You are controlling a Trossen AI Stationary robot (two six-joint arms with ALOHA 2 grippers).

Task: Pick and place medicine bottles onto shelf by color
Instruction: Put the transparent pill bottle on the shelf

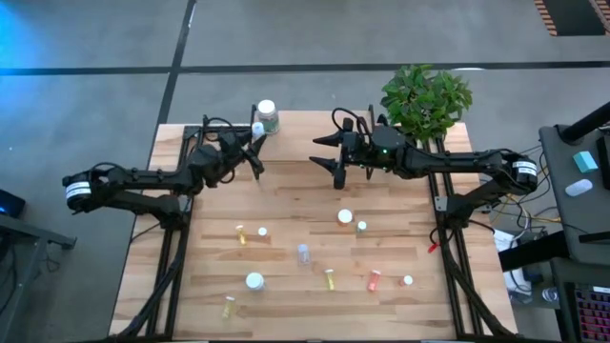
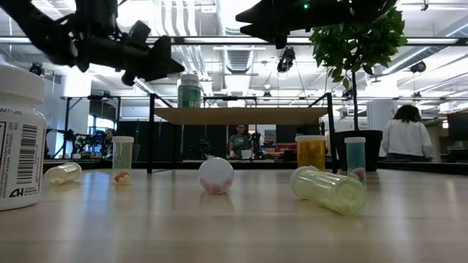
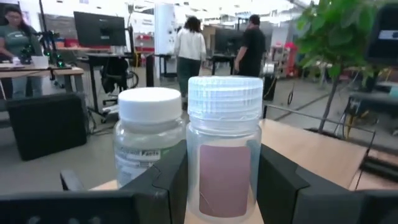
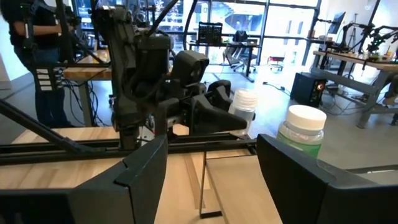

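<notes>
The shelf (image 2: 241, 115) stands at the table's far edge, with a green-tinted, white-capped bottle (image 1: 267, 116) upright on its top board. My left gripper (image 1: 255, 138) is level beside that bottle and shut on a clear bottle with a white ribbed cap (image 3: 224, 149). My right gripper (image 1: 326, 157) hovers open and empty to the right, over the shelf's middle, and faces the left one. Several small medicine bottles (image 1: 303, 252), white-capped, yellow and orange, stand or lie on the table's near half. My left gripper pinches the clear bottle's body (image 3: 200, 168) between its two fingers (image 3: 281, 183), below the cap. The fingers come in level from the table's left. The bottle stands upright; the fingers hide its bottom, so whether it rests on the shelf board does not show.
A potted plant (image 1: 426, 95) stands at the far right, behind the right arm. A large white bottle (image 2: 18, 139) stands near the table's near edge. An orange bottle (image 2: 311, 152) stands in front of the shelf. People move about in the room beyond the table.
</notes>
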